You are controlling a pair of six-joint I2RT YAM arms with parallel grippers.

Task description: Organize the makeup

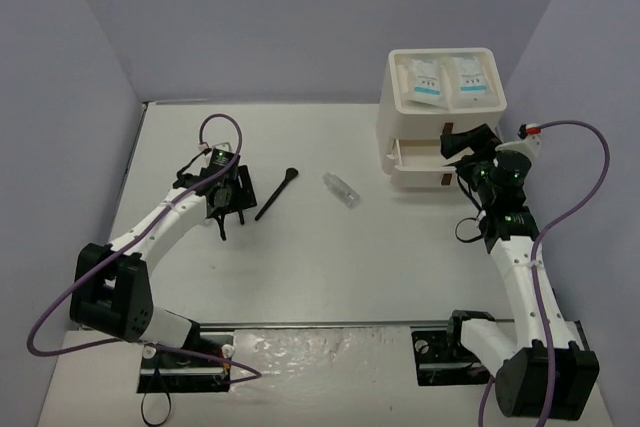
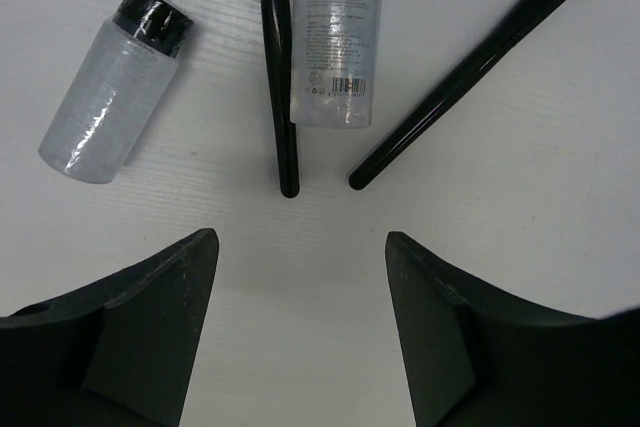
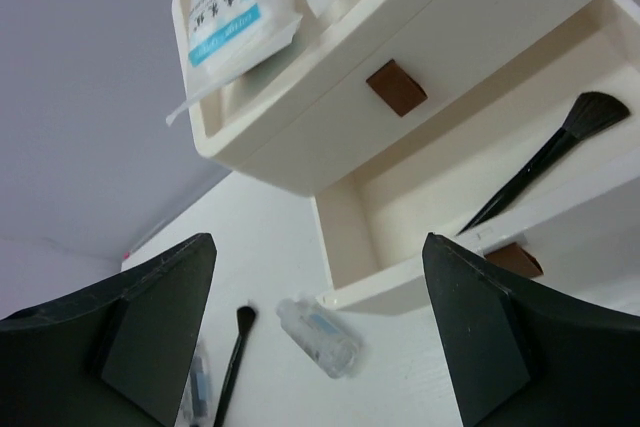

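Four pieces of makeup lie on the table (image 1: 330,267) just ahead of the left gripper (image 2: 300,240). A black-capped clear vial (image 2: 110,82) sits off toward its left finger. A thin black brush handle (image 2: 281,67) runs straight ahead of the gap. A clear printed tube (image 2: 335,37) lies right beside that handle on its right. A bristled black brush (image 2: 465,72) slants away to the right, its handle end nearest the tool. The left gripper's jaws stand wide apart over bare table and hold nothing.

A second clear vial (image 1: 340,189) lies alone between the two arms, ahead of the right gripper (image 3: 315,247) and just out from the corner of the open drawer (image 3: 345,232). Inside that drawer, ahead and to the right of the tool, rests another black brush (image 3: 545,162), bristles toward the back. Two white sachets with blue print (image 1: 425,80) (image 1: 470,77) lie side by side in the recessed top of the white box (image 1: 430,119), above the right gripper. A brown handle (image 3: 395,87) marks the shut drawer over the open one. The right gripper's jaws are also spread wide and empty, facing the drawer.
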